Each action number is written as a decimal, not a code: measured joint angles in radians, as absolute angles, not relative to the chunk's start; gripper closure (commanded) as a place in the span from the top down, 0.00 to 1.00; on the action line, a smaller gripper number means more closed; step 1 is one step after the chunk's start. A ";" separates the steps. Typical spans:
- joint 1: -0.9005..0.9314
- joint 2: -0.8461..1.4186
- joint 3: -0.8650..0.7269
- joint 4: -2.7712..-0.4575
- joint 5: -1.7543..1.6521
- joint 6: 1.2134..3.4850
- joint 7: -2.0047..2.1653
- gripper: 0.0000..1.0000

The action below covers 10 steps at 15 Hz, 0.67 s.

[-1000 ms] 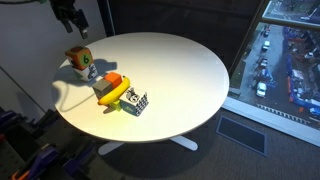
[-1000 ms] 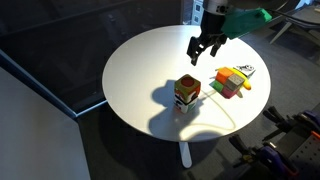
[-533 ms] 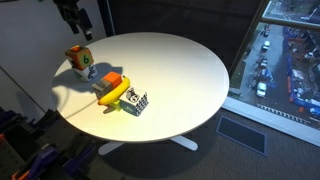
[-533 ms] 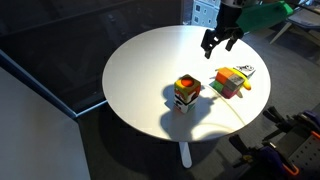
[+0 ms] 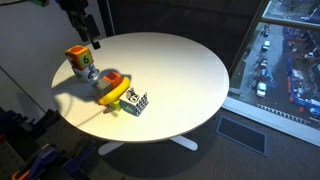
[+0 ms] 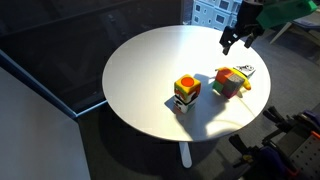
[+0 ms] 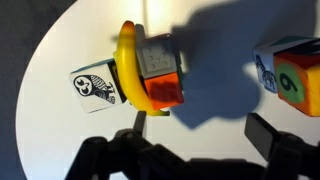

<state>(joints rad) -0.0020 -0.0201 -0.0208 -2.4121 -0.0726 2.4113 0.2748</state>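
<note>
My gripper (image 6: 232, 44) hangs with its jaws spread wide and nothing between them, high over the round white table (image 6: 150, 60). In the wrist view both fingers (image 7: 125, 142) show dark at the bottom of the picture, with bare table and shadow between them.

I judge this to be the approach stage: I am above the things, touching none, and no grip has begun. A pick from here would call for centring the open jaws over one piece, turning the wrist to suit its narrow side, and coming straight down without nudging its neighbours.

Nearest below me is a tight cluster close to the table's edge. I count one banana (image 7: 128, 72) lying curved against blocks with grey and orange side (image 7: 158, 72) by side on top. They touch, though I cannot tell whether the banana rests partly on the blocks. Just beside the banana, on its other side, sits one small black-and-white patterned cube (image 7: 95, 87), right at the rim in an exterior view (image 6: 245, 70).

Further along the same edge, apart from the cluster, stands one colourful cube (image 5: 80, 62) stacked on a black-and-white patterned one, an orange face uppermost (image 6: 186, 84).
</note>
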 measured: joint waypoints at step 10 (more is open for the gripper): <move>-0.048 -0.006 -0.061 -2.455 -0.025 2.413 0.196 1.00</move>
<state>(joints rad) -0.0481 -0.0059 -0.0615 -2.4547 -0.0247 2.4127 0.1958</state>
